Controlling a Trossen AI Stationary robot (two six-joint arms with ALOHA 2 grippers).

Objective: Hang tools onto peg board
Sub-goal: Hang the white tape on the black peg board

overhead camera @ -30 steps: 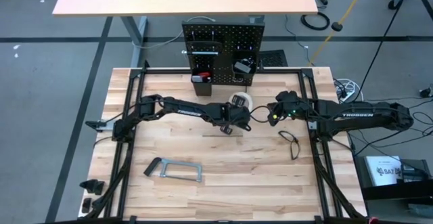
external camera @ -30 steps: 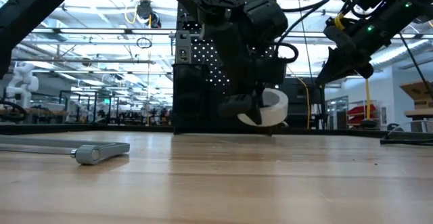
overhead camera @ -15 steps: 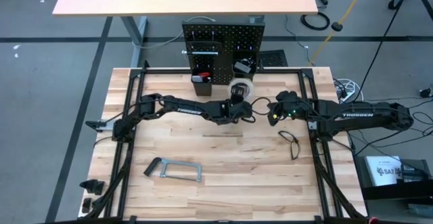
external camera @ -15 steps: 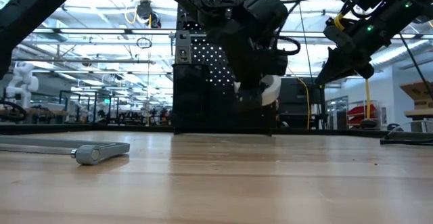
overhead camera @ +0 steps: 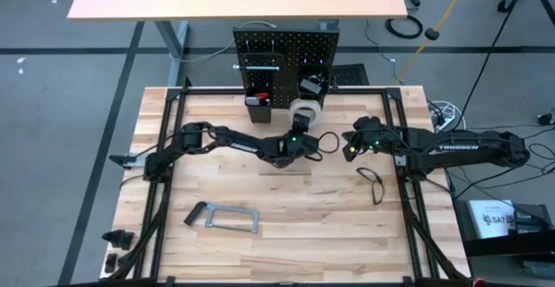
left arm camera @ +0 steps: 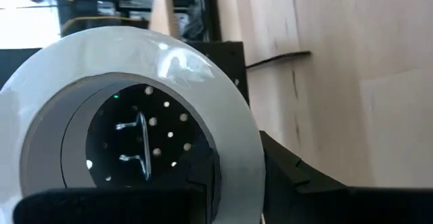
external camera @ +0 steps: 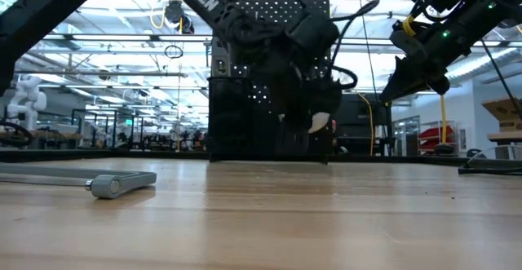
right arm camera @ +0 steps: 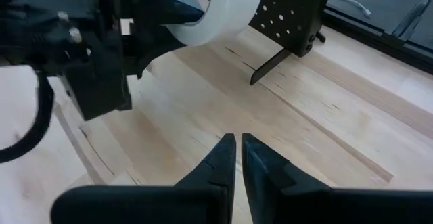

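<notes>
My left gripper (overhead camera: 299,124) is shut on the white tape roll (overhead camera: 303,109), held in the air just in front of the upright black peg board (overhead camera: 284,57). In the left wrist view the roll (left arm camera: 223,136) fills the picture, and a hook (left arm camera: 141,146) on the board shows through its hole. The roll also shows in the right wrist view (right arm camera: 226,7) and as a small white patch in the low view (external camera: 320,123). My right gripper (right arm camera: 237,149) is shut and empty above the table, right of the roll (overhead camera: 350,146). My left gripper holds the tape roll by its ring wall (left arm camera: 233,183). One finger (left arm camera: 203,180) seems to be inside the hole and the other outside. The fingers come level from the table's near side, pointing at the board. The roll is lifted clear, its hole facing the board.
A grey hacksaw (overhead camera: 222,218) lies on the near left of the table and shows in the low view (external camera: 106,184). Black eyeglasses (overhead camera: 374,183) lie at the right. A bin with a red-handled tool (overhead camera: 258,101) and a second bin (overhead camera: 310,86) hang on the board.
My left gripper has gone up and toward the table's far edge, carrying the tape roll up to the peg board. The roll has turned so its hole faces the board.
</notes>
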